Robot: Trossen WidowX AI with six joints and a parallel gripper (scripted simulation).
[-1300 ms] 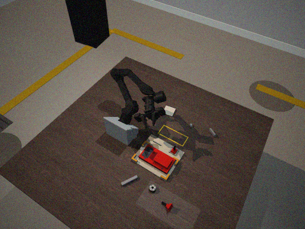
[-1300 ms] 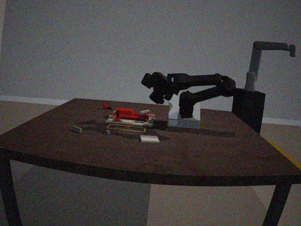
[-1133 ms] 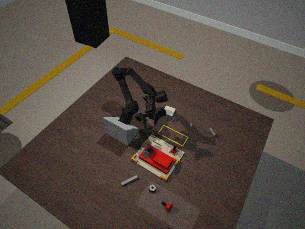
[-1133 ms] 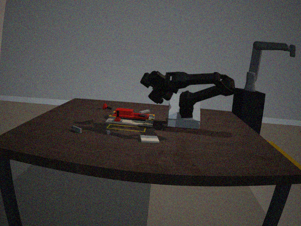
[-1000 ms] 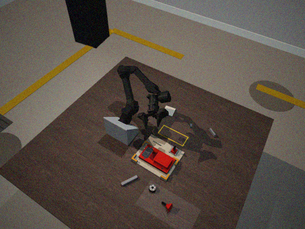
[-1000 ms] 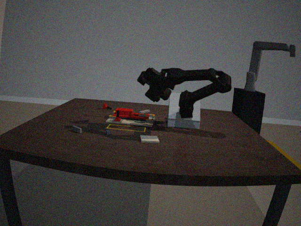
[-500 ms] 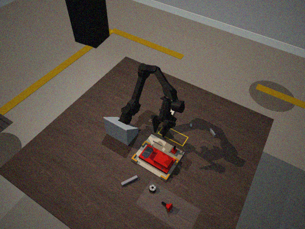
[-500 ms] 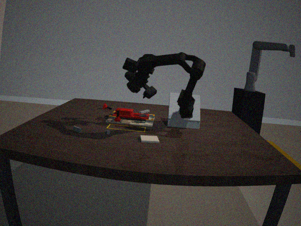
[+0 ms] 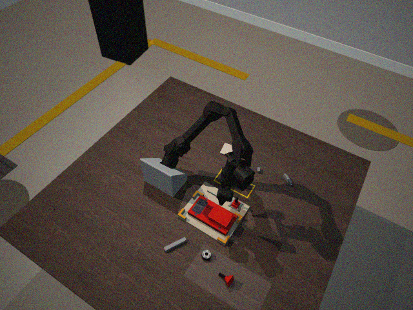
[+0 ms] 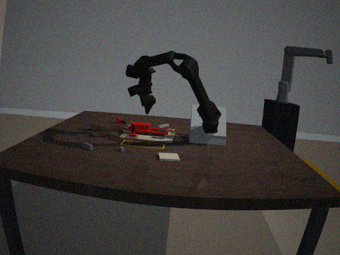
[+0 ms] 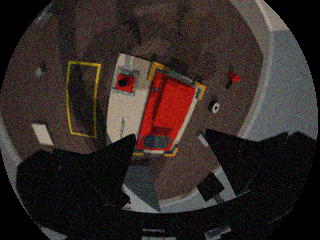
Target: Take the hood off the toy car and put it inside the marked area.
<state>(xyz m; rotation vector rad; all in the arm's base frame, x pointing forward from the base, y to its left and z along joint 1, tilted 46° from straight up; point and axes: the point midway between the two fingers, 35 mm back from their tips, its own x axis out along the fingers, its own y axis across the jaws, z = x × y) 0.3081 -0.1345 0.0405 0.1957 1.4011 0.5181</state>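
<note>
The red toy car [image 9: 213, 215] [image 10: 141, 126] [image 11: 172, 107] sits on a pale tray [image 9: 203, 227] [image 11: 116, 115] with orange corners. A grey panel [image 9: 200, 205] [image 10: 163, 126] [image 11: 157, 141] lies tilted at one end of the car; it looks like the hood, though I cannot be sure. The marked area, a yellow outline [image 9: 251, 191] [image 10: 142, 146] [image 11: 84, 63], lies beside the tray with nothing in it. My gripper [image 9: 222, 201] [image 10: 147, 111] [image 11: 171, 135] is open and empty, pointing down above the car and tray, touching nothing.
A red piece with a black post [image 9: 235, 203] [image 10: 133, 134] [image 11: 124, 83] stands on the tray. A white block [image 9: 226, 148] [image 10: 168, 156] [image 11: 42, 134], a wheel [image 9: 206, 254] [image 11: 215, 107], a red cone [image 9: 228, 279] and a grey bar [image 9: 175, 244] lie around. A large grey block [image 9: 158, 176] is by the arm's base.
</note>
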